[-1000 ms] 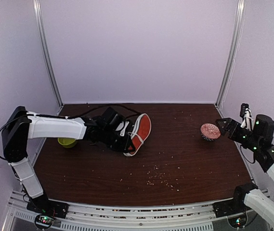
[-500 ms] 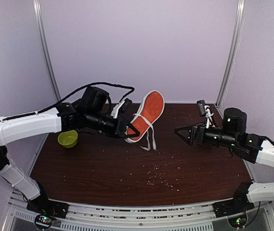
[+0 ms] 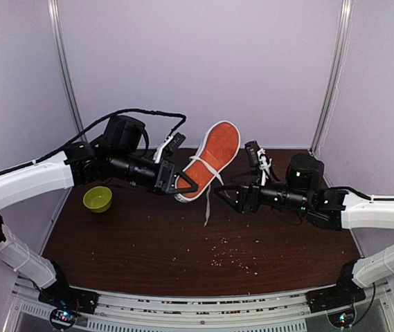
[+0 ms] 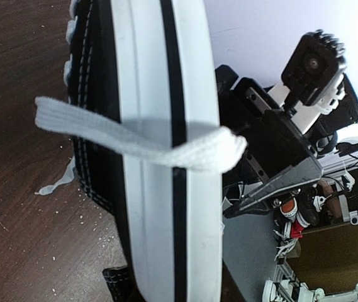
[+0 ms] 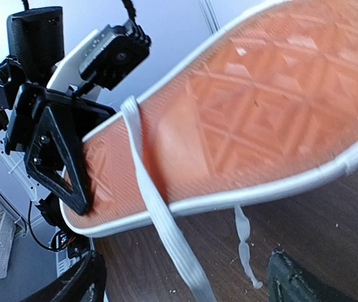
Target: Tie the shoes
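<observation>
1. Sneaker (image 3: 210, 158): black canvas upper, white rubber edging with a thin black stripe, and an orange-red sole with a diamond tread. The sole faces the top camera.
2. Position: it is lifted off the table (image 3: 148, 242), over the far middle, and tilted, with one end high toward the back wall and the other end low.
3. A white lace (image 3: 206, 205) crosses the sole near the low end. From the right wrist view I see it run over the edging and hang loose below the sneaker. I cannot tell whether its tip touches the table.
4. Left gripper (image 3: 185, 183): pinching the low end of the sneaker, with one black triangular finger lying flat against the sole.
5. Right gripper (image 3: 230, 197): fingers spread wide and holding nothing. It sits above the table's middle, just beside the hanging lace and under the sole.
6. Edges: a green bowl (image 3: 97, 199) sits at the table's left edge, under the left arm. The right arm reaches in from the table's right edge.
7. Room: crumbs (image 3: 228, 256) are scattered on the near middle of the table. Apart from them, the whole near half of the table is open wood.
</observation>
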Controlling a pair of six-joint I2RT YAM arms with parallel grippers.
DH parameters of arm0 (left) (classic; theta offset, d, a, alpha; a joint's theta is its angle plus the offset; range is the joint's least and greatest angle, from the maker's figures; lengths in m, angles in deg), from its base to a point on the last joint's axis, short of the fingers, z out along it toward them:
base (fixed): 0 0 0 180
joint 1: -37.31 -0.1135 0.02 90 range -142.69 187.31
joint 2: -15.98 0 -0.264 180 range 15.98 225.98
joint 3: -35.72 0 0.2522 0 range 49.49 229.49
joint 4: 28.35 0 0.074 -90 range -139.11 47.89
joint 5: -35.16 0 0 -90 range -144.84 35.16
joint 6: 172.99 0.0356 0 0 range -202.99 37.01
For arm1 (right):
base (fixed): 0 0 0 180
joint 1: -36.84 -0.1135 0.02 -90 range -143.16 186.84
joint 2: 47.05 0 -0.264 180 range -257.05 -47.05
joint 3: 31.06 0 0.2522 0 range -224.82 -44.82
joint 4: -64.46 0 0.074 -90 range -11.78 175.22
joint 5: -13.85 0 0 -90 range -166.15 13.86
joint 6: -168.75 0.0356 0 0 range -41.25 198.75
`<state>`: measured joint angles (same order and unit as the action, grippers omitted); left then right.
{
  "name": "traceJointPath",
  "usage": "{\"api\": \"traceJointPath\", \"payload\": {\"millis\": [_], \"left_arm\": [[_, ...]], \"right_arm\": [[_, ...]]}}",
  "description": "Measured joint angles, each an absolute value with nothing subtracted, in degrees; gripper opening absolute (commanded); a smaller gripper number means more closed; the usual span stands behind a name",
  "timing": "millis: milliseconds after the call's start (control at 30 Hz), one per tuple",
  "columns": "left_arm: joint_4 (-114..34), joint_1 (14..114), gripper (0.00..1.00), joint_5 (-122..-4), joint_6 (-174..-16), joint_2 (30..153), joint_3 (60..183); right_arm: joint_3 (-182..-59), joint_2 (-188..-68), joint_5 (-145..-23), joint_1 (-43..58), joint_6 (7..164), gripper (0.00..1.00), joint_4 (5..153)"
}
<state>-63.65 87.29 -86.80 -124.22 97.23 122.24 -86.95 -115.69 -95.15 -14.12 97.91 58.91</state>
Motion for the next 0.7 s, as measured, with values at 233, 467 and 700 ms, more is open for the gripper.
{"api": "traceJointPath", "payload": {"millis": [233,467,700], "left_arm": [[-64.0,87.9,0.0,-86.0,-124.7,97.1,122.3],[-66.9,87.9,0.0,-82.3,-124.6,95.7,122.3],[-72.2,88.5,0.0,-75.5,-120.9,92.8,121.7]], "right_arm": [[-91.4,-121.1,-95.7,-15.0,95.4,0.31,55.0],[-93.8,-121.9,-96.8,-15.1,93.6,0.0,59.3],[-93.8,-113.5,-89.4,-15.1,92.6,0.0,68.4]]}}
